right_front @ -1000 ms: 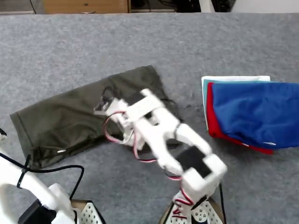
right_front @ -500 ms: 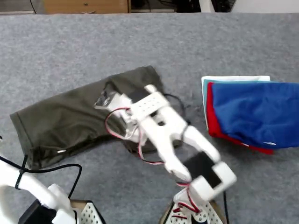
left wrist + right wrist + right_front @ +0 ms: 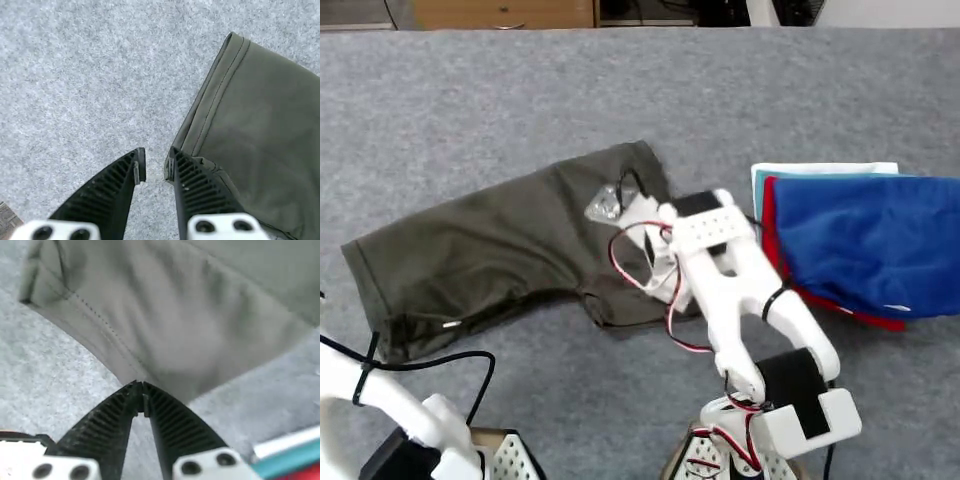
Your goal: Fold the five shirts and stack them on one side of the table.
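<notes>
An olive shirt [image 3: 470,250] lies spread across the left middle of the grey table. My right gripper [image 3: 610,203] hovers over the shirt's right end. In the right wrist view its fingers [image 3: 140,390] are shut, with the tips empty just over the edge of the olive shirt [image 3: 175,315]. My left gripper [image 3: 154,162] is slightly open above the table, beside a corner hem of the olive shirt [image 3: 260,110]. A stack of folded shirts lies at the right: blue [image 3: 870,240] on top, red [image 3: 780,260] and white [image 3: 820,170] beneath.
Both arm bases stand at the near edge, with the left arm's cable [image 3: 420,365] looping over the table beside the shirt. A wooden cabinet [image 3: 500,12] stands beyond the far edge. Bare grey table [image 3: 720,90] stretches behind the shirt.
My right arm has swung to the right across the olive shirt, taking its gripper from the shirt's middle to its right end. The shirt and the stack lie as before.
</notes>
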Available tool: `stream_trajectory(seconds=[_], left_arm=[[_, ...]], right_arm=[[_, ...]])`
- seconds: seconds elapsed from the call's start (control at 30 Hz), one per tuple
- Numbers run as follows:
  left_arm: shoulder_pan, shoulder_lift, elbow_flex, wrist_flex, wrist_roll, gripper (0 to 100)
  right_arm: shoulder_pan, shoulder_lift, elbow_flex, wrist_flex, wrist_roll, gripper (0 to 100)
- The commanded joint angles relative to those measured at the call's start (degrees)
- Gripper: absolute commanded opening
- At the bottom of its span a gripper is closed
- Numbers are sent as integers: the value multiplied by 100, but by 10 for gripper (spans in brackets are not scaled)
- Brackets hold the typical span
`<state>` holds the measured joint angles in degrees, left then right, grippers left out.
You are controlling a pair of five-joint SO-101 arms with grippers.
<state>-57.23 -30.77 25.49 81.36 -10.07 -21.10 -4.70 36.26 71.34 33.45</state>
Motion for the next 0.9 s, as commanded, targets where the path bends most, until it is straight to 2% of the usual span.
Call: stream_trajectory(seconds=[0.0,0.17,0.33,0.53,0.67,0.77,0.87], left_arm=[[-26,-145,-132,-9,-26,89],[-26,-145,-132,26,-26,89],[-26,-145,-167,26,-26,89],[-35,-145,-360,105,-26,92],[26,-84,-1090,396,70,91],[501,-48,-1486,387,404,92],[1380,338,-1662,378,642,92]], right_arm=[[110,-259,444,-492,62,3],[101,400,391,-677,88,3],[92,971,-110,-308,62,2],[189,-198,-989,967,97,2],[418,-980,-1991,1591,633,3],[418,-699,-3002,1749,730,5],[418,215,-4154,1785,659,4]])
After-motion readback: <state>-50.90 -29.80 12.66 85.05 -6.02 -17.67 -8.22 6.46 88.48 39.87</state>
